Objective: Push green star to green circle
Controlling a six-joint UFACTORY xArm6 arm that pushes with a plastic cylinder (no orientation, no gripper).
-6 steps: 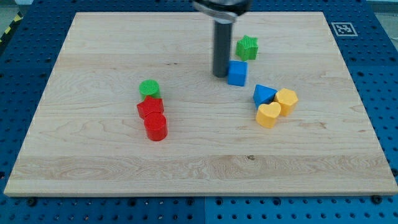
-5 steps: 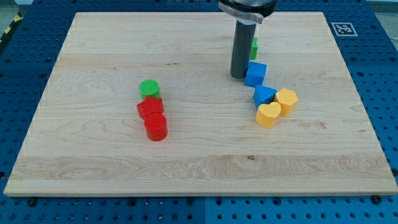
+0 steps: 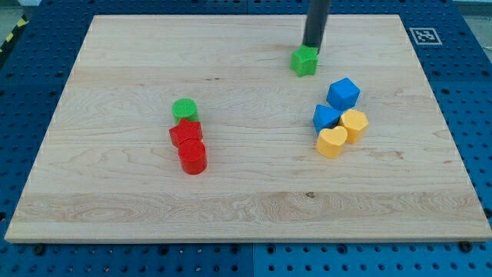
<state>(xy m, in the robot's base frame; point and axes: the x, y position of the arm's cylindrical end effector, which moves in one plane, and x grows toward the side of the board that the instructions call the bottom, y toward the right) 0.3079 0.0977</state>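
Note:
The green star (image 3: 304,61) lies on the wooden board (image 3: 115,61) near the view's top, right of centre. My tip (image 3: 313,48) stands just above and slightly right of the star, touching or almost touching its upper edge. The green circle (image 3: 184,109) lies far to the left and lower, at the left centre of the board, with a red block (image 3: 185,132) directly below it and a red cylinder (image 3: 192,157) below that.
A blue cube (image 3: 343,93) lies lower right of the star. Below it sit a blue block (image 3: 327,118), a yellow block (image 3: 354,124) and a yellow heart (image 3: 332,142), all clustered together. A marker tag (image 3: 425,35) is just off the board's top right corner.
My tip moved from the blue cube's left side up to the star's upper right. The blue cube has shifted right and down toward the cluster. The star sits slightly lower left.

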